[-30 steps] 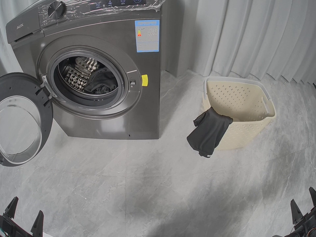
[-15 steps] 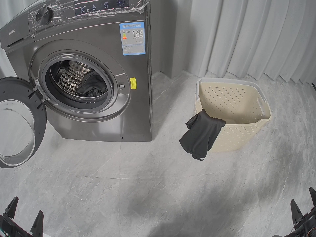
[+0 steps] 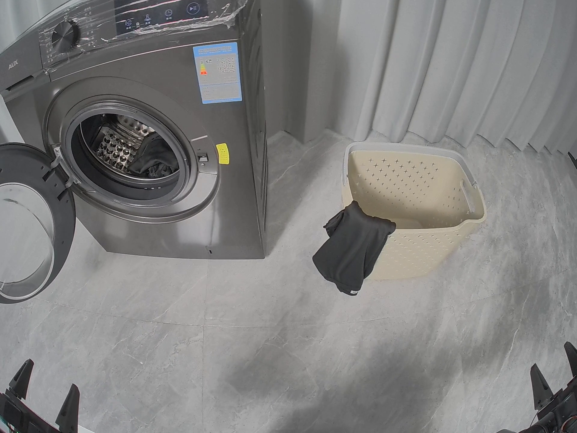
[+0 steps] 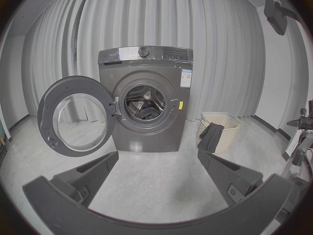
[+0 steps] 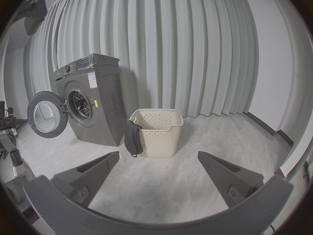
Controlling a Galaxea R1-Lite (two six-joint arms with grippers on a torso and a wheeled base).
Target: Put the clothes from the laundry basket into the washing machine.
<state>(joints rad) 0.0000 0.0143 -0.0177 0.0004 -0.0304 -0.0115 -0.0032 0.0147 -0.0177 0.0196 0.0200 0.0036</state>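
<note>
A grey washing machine [image 3: 150, 121] stands at the left with its round door [image 3: 27, 236] swung wide open. Dark clothes [image 3: 155, 162] lie inside the drum. To its right on the floor sits a cream laundry basket [image 3: 421, 236], and a black garment [image 3: 351, 248] hangs over its near left rim. The left wrist view has the machine [image 4: 146, 98] ahead and the basket [image 4: 225, 128] to one side. In the right wrist view the basket [image 5: 159, 133] and garment [image 5: 133, 139] are straight ahead. My left gripper [image 3: 45, 386] and right gripper [image 3: 556, 368] are held up high, open and empty, far from both.
Pale curtains [image 3: 433, 49] hang behind the machine and basket. Grey tiled floor [image 3: 288, 344] stretches between my grippers and the basket. A wall with dark skirting [image 5: 267, 124] runs past the basket's far side.
The head view has shifted: machine and basket now sit further left in the picture. The garment and basket keep the same pose; both grippers have moved level.
</note>
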